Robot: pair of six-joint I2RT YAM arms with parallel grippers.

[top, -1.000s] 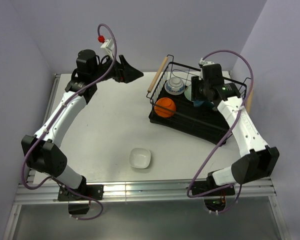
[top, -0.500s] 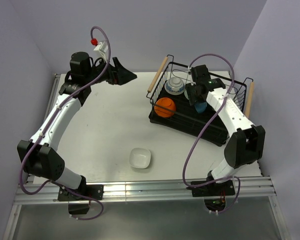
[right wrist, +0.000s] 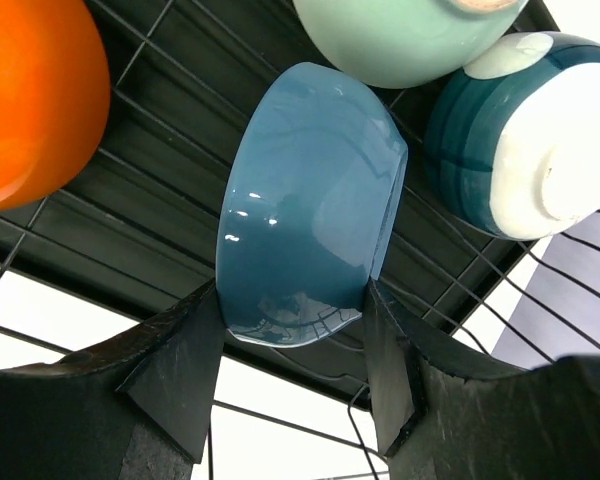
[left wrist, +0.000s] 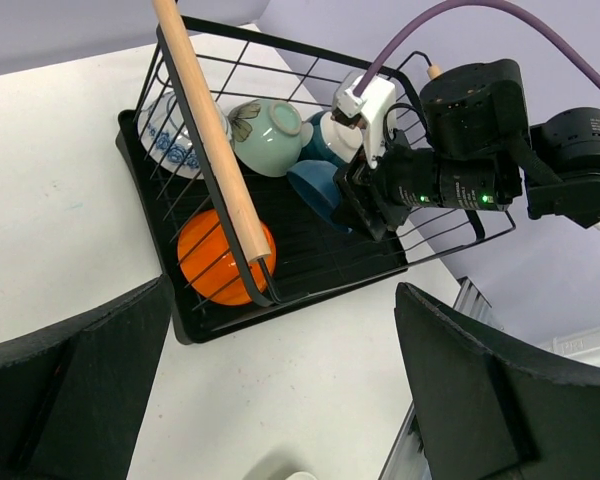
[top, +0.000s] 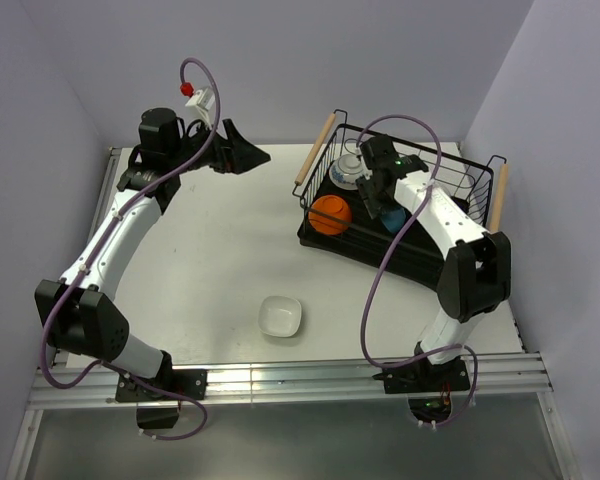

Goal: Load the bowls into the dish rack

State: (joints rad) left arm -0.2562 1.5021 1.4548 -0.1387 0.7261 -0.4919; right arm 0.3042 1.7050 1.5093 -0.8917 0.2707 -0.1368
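Observation:
The black wire dish rack [top: 380, 256] stands at the back right. It holds an orange bowl [top: 330, 214], a blue-and-white patterned bowl [top: 350, 172], a mint green bowl [left wrist: 270, 135] and a teal-and-white bowl [right wrist: 520, 130]. My right gripper [right wrist: 295, 340] is shut on the blue bowl [right wrist: 305, 200], held on edge just above the rack's base, beside the mint bowl. The squarish white bowl [top: 280, 316] sits on the table near the front. My left gripper [top: 250, 152] is open and empty, raised at the back left, far from every bowl.
The rack has a light wooden handle [top: 315, 150] at its left end and another at the right end [top: 498, 195]. Purple walls close the back and both sides. A metal rail [top: 280, 380] runs along the table's near edge.
My right gripper has come down into the rack with the blue bowl. My left gripper has drawn back a little to the left.

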